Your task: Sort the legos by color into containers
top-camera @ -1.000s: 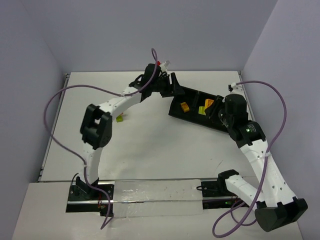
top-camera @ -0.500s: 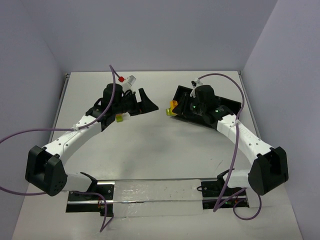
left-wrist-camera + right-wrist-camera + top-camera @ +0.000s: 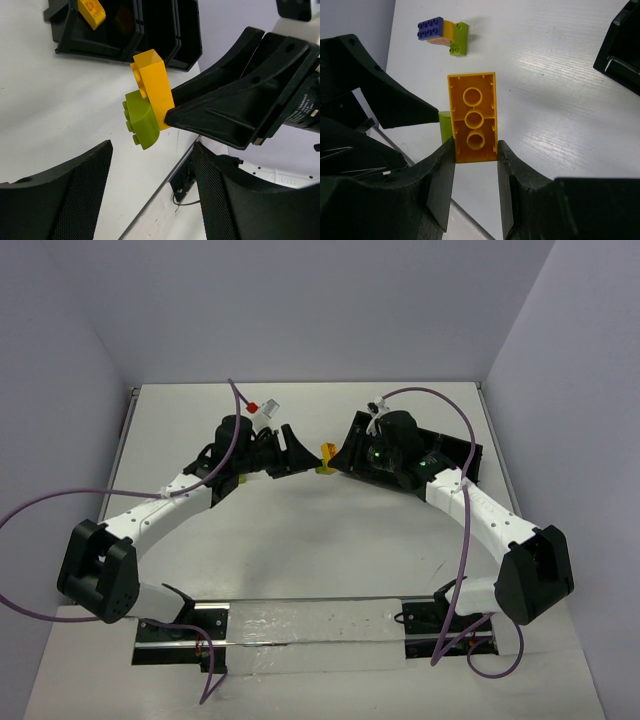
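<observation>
My right gripper point(image 3: 476, 145) is shut on an orange-yellow lego point(image 3: 472, 117) with a lime green lego point(image 3: 142, 122) stuck to its side. It holds the pair above the table, left of the black tray point(image 3: 165, 50). My left gripper point(image 3: 150, 155) faces it, open, its fingertips just short of the green lego, with nothing between them. From above, the two grippers point(image 3: 300, 447) point(image 3: 343, 455) meet tip to tip around the small pair point(image 3: 326, 455). Another orange-yellow lego point(image 3: 91, 11) lies in a tray compartment. A blue-purple, orange and green cluster point(image 3: 442, 35) lies on the table.
The right arm covers most of the tray point(image 3: 468, 452) in the top view. Purple cables loop over both arms. A metal rail point(image 3: 310, 630) runs along the table's near edge between the arm bases.
My right gripper has carried the joined legos left, away from the tray. My left gripper has swung right to meet it, and its jaws have widened a little.
</observation>
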